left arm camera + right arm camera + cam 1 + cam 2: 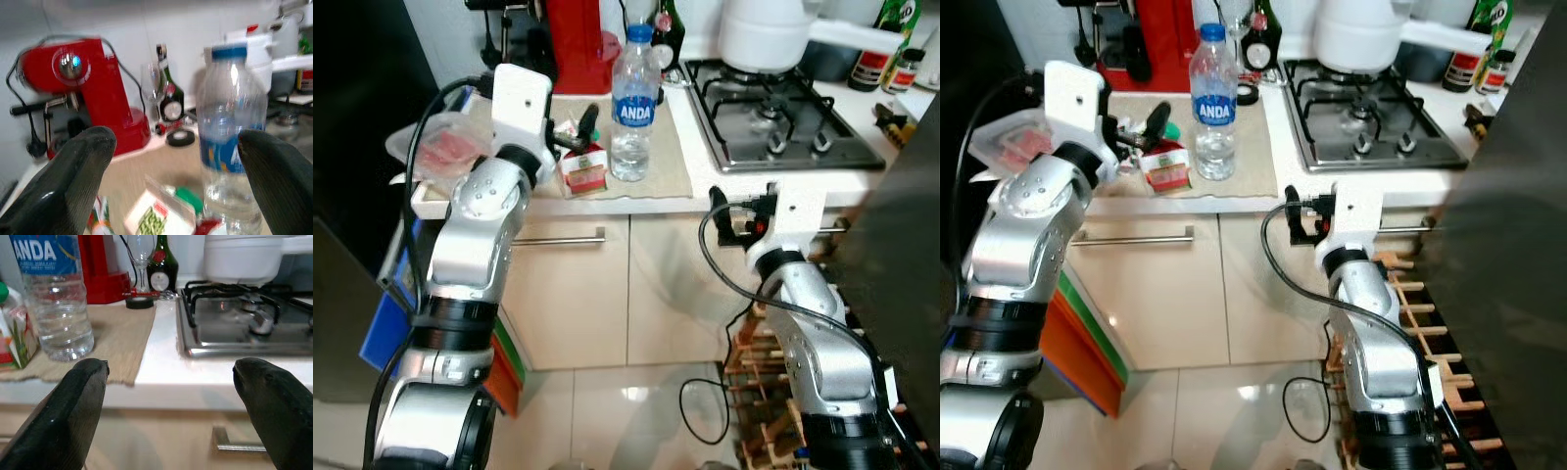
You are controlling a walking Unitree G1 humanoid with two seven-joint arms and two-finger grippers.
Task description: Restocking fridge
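Left pincer (pixel 173 166) spread wide before upright water bottle (pixel 634 103), cap upward.

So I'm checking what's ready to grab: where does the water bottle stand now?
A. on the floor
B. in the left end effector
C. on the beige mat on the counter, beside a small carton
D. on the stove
C: the bottle stands upright on the mat next to the carton, with the left end effector open and not touching it.
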